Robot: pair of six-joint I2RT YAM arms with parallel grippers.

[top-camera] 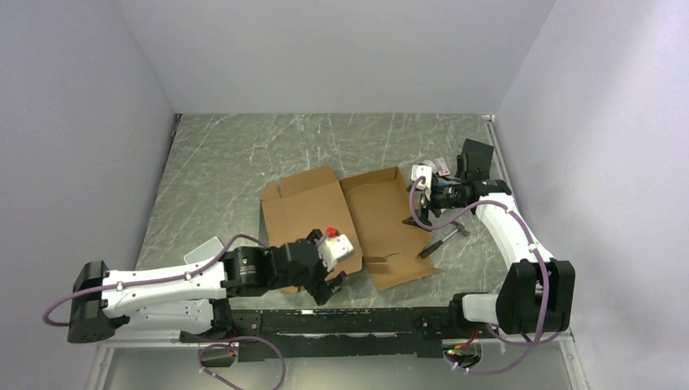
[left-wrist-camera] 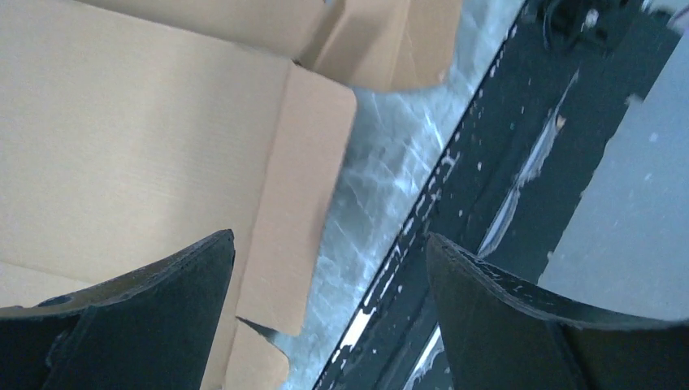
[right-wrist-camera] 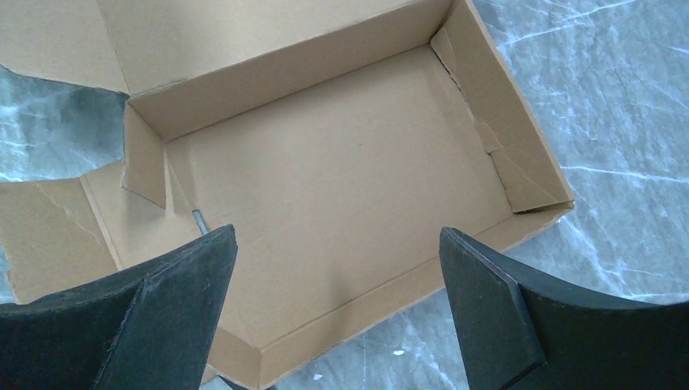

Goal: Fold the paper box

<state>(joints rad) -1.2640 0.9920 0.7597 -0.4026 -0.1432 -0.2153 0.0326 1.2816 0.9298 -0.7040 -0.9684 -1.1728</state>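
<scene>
The paper box [top-camera: 345, 215] is seen lying in the middle of the grey marbled tabletop [top-camera: 227, 162], only partly formed. Its left half is spread as a flat brown panel with a short flap along one edge. Its right half is raised into a shallow tray, and in the right wrist view low walls are seen standing along the tray's sides. A further flap is laid flat towards the near edge of the tabletop.

The left claw [left-wrist-camera: 329, 313] is held at the near left corner of the cardboard with its jaws wide apart and nothing gripped between them. One finger is seen over the flat panel and the other over the dark rail [left-wrist-camera: 487, 162] at the tabletop's near edge. The right claw [right-wrist-camera: 337, 317] is held above the tray, its jaws likewise spread wide and gripping nothing. The cardboard is touched by neither claw.

A black block [top-camera: 476, 154] is seen beyond the right arm. A grey tin [top-camera: 203, 249] lies beside the left arm. A small dark-handled tool [top-camera: 443, 240] lies just right of the box.
</scene>
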